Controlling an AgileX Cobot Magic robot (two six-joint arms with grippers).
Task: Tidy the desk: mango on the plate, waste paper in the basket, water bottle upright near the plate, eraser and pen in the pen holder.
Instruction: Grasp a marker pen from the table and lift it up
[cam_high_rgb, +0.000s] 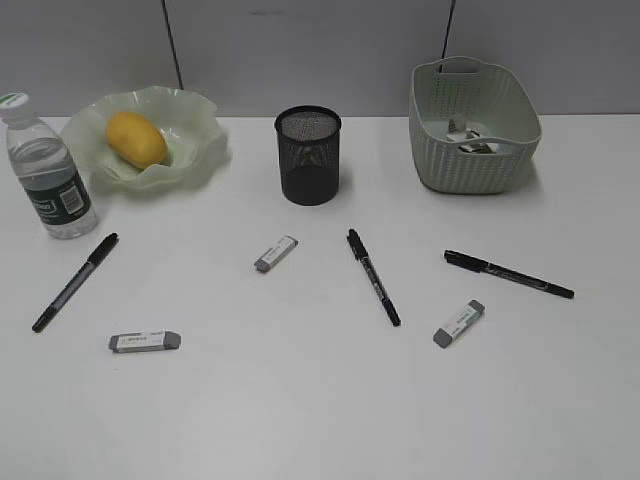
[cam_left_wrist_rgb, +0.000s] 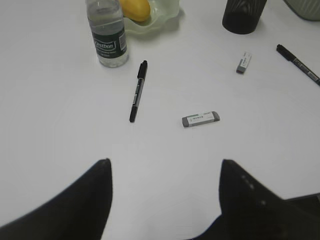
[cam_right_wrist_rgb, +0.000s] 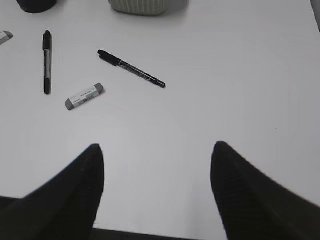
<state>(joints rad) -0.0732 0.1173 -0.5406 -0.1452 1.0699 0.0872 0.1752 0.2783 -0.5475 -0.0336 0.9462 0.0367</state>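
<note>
Mango (cam_high_rgb: 136, 139) is already seen in the wavy-rimmed plate (cam_high_rgb: 205, 125), water bottle (cam_high_rgb: 48, 170) is upright just beside the plate at its 8 o'clock, and crumpled waste paper (cam_high_rgb: 468, 136) is seen inside the basket (cam_high_rgb: 470, 160). Only three pens and three erasers are left on the bench (cam_high_rgb: 300, 400); the mesh pen holder (cam_high_rgb: 308, 155) looks empty, though its inside is hard to read.

Left pincer (cam_left_wrist_rgb: 165, 172) is held apart over bare bench, with nothing between the fingers. In the left wrist view the nearest eraser (cam_left_wrist_rgb: 200, 119) lies at about 1 o'clock from it, long axis close to 3–9 o'clock. The left pen (cam_left_wrist_rgb: 138, 90) lies at 11 o'clock, axis near 12–6, cap end pointing away.

Right pincer (cam_right_wrist_rgb: 157, 167) is likewise held apart and empty. In the right wrist view the right eraser (cam_right_wrist_rgb: 84, 96) lies at 10 o'clock, axis about 2–8. The right pen (cam_right_wrist_rgb: 131, 68) lies at 11–12 o'clock, axis 10–4. The middle pen (cam_right_wrist_rgb: 46, 61) is seen farther off at 10 o'clock, axis 12–6.

The middle eraser (cam_high_rgb: 276, 253) sits between both arms, nearest the holder. For the left eraser the left arm is judged nearer; a wrist turn is likely needed so the fingers close across its short side.
</note>
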